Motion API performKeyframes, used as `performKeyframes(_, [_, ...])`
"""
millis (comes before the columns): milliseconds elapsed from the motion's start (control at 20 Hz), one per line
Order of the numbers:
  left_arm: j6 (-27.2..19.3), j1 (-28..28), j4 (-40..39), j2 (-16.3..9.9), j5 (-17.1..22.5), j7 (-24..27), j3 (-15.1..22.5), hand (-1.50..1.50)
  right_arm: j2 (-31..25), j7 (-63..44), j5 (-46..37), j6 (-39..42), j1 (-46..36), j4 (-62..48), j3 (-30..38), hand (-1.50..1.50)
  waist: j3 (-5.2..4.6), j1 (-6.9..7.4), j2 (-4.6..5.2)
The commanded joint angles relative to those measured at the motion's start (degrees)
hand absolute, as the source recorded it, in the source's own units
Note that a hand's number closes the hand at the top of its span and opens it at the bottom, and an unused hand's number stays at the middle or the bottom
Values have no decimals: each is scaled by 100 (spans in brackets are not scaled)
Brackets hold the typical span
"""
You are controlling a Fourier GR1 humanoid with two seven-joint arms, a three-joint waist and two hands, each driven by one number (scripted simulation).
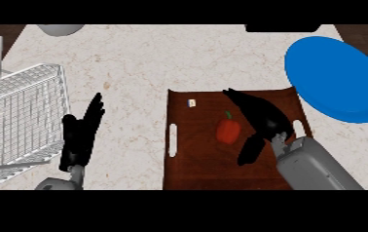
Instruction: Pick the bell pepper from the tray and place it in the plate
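In the middle of the brown tray (pixel 194 172) lies the red bell pepper (pixel 228 130), untouched. Just beside it hovers the right hand (pixel 265 119), fingers spread open. The blue plate (pixel 327 77) sits beyond the tray's right edge. The left hand (pixel 81 133) rests open by a wire rack (pixel 28 114).

Where things sit on the counter

The tray (pixel 191 172) lies at the counter's (pixel 179 50) near edge, with the bell pepper (pixel 228 130) on it near the middle. The plate (pixel 327 77) sits at the right edge, just past the tray's far right corner. A wire basket (pixel 28 114) sits at the left edge. The right hand (pixel 260 116) is over the tray, just right of the pepper. The left hand (pixel 81 133) is between the basket and tray.
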State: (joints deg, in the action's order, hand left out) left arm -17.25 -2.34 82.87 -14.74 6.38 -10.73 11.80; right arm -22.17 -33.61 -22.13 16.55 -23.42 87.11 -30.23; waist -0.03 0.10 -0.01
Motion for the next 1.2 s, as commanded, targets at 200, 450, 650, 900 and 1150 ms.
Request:
performKeyframes(200, [184,-5,-24,68,-251,-77,-329,0,492,487,-628,223,335,-393,363,-150,4,3,0])
performKeyframes(450, [237,339,507,159,-412,-252,-250,0,765,353,-913,435,440,-261,474,-150,4,6,-6])
performKeyframes(650, [574,132,54,46,-295,-19,-643,0,923,578,-1167,486,357,-654,602,-150,3,2,-1])
performKeyframes(900, [410,-136,140,170,-474,-342,-658,0,1033,1190,-1763,95,223,-910,452,150,4,7,0])
performKeyframes(1150, [425,-90,5,473,-664,-153,-623,0,1166,1428,-2251,-40,255,-1048,703,150,3,0,-1])
